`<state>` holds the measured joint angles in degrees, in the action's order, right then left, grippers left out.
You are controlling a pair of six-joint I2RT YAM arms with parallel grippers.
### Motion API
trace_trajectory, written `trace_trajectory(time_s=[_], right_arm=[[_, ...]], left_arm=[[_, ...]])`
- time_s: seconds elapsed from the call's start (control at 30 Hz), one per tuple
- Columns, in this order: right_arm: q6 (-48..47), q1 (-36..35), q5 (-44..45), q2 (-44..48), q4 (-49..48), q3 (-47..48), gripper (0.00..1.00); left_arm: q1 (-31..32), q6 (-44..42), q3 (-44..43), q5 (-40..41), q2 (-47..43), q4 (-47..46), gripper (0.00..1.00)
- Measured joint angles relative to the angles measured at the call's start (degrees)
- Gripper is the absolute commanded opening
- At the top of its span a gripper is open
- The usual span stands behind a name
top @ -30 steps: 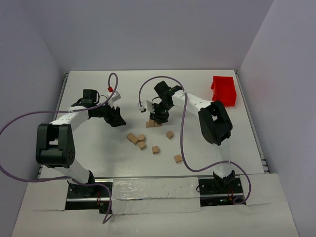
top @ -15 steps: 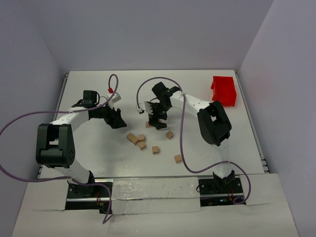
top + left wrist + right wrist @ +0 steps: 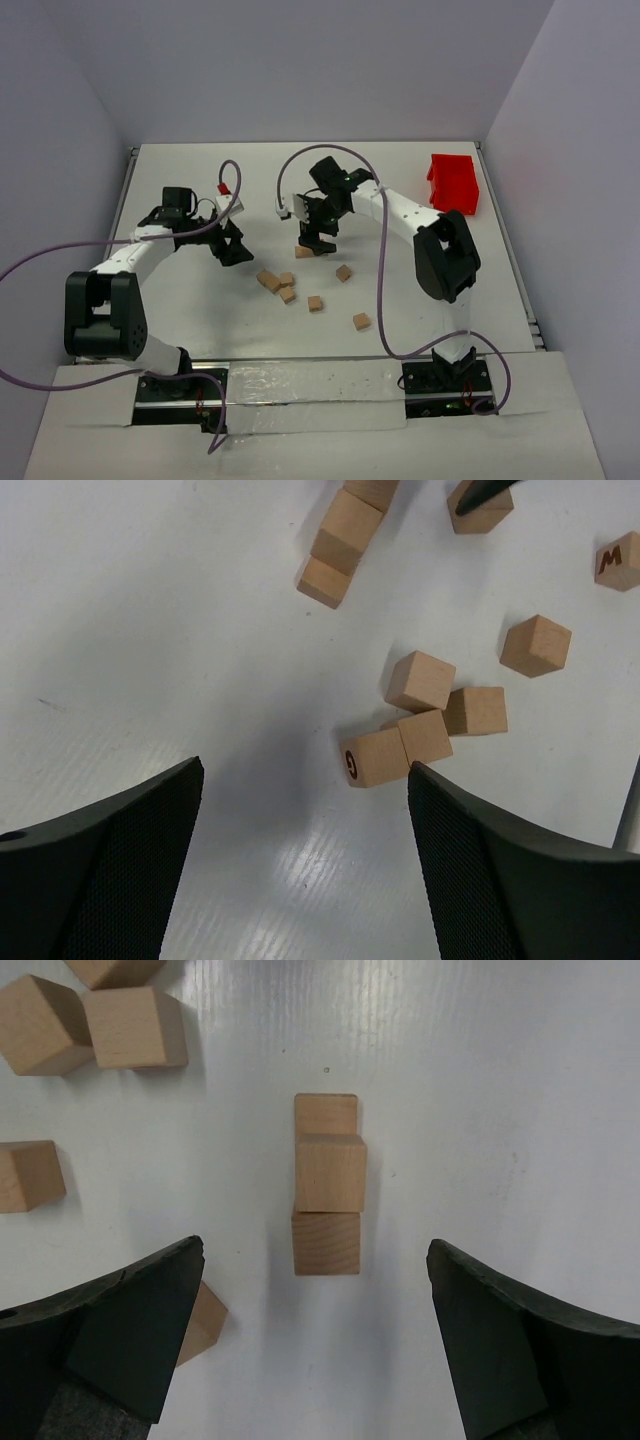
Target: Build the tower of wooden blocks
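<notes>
Hanging spread-jawed above the tower [image 3: 330, 1172], seemingly just three cubes at the centre of the table [image 3: 180, 180], the right gripper [image 3: 318, 238] holds nothing; some six loose wood blocks [image 3: 288, 295] lie nearer, and the left gripper [image 3: 305, 780] gapes empty.

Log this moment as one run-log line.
left gripper: open, empty, near loose wood blocks | right gripper: open, empty, above tower | tower: low, barely started | red bin: back right, apart from arms

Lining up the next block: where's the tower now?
In the right wrist view the tower lies centred below the open right gripper, with loose wood blocks to its upper left.
</notes>
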<state>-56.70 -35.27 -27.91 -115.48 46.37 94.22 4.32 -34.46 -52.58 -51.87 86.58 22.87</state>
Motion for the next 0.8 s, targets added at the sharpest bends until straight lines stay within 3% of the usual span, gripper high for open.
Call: trace_trajectory(time_s=[0.23,0.4,0.6,0.8], right_arm=[[3.8,0.2,-1.4,8.6,0.3,0.4,1.0],[8.7,1.9,-4.7,16.6,-0.4,-1.5,1.0],[15.0,8.3,-9.2,26.7,-3.0,-12.2,1.0],[18.7,13.6,-11.3,33.2,-3.7,-24.3,1.0]], left_arm=[[0.0,-19.7,0.3,-0.6,-3.0,9.4,0.73],[1.4,-35.4,-5.3,1.2,0.4,21.6,0.71],[7.2,-48.8,-9.6,4.3,4.5,29.9,0.71],[14.5,-55.9,-11.9,9.0,10.6,33.5,0.7]])
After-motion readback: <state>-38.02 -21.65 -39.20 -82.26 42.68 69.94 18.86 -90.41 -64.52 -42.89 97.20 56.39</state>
